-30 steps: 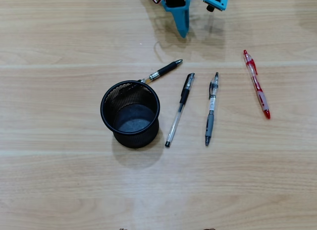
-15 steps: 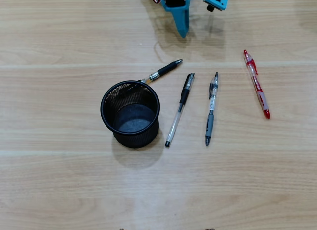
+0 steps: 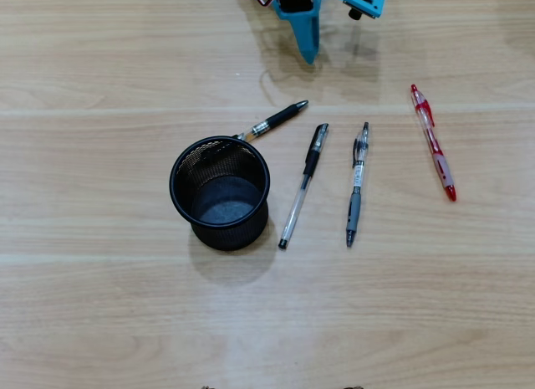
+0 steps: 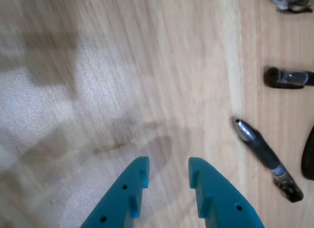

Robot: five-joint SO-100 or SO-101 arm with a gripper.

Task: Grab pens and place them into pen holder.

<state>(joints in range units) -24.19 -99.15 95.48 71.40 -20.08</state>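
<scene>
Four pens lie beside one holder.

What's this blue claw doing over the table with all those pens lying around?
It's a robot arm meant to put pens into the black mesh pen holder, which looks empty. Its gripper is open above bare wood and holds nothing. Four pens lie on the table: a black pen beside the holder, a clear capped pen, a grey-grip pen and a red pen.
</scene>
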